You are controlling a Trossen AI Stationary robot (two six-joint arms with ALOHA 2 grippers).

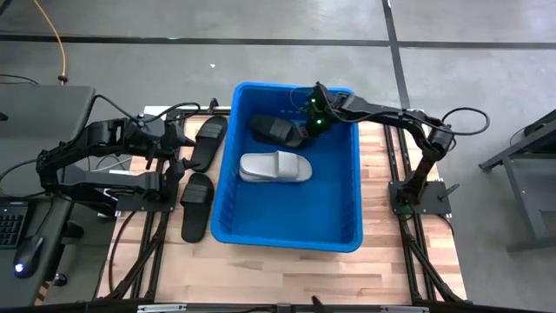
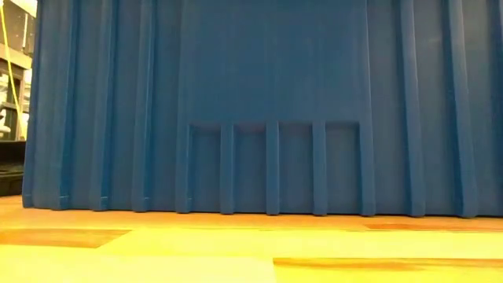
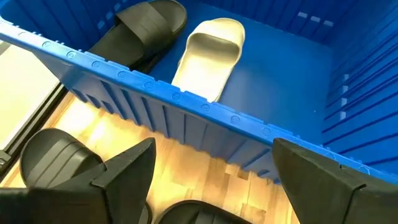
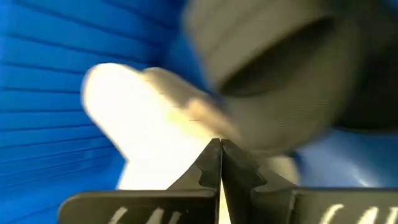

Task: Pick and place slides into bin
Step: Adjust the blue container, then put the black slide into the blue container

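Note:
The blue bin (image 1: pixel 287 242) stands mid-table; its wall fills the low view (image 2: pixel 275 94). Inside it lie a black slide (image 1: pixel 276 130) at the far end and a light grey slide (image 1: pixel 276 167) on the floor beside it. Two more black slides lie on the table left of the bin, one farther (image 1: pixel 208 141) and one nearer (image 1: pixel 197 204). My left gripper (image 1: pixel 178 165) is open and empty, high over those two slides and facing the bin's left wall (image 3: pixel 186 99). My right gripper (image 4: pixel 219 162) is shut with nothing between its fingers, over the bin's far end beside the black slide (image 4: pixel 280 68).
Wooden table top shows to the left of the bin and in front of its near wall (image 1: pixel 287 269). A grey desk with a keyboard and a mouse (image 1: pixel 26 252) stands off the table's left side. The bin's near half (image 1: pixel 295 213) holds no slide.

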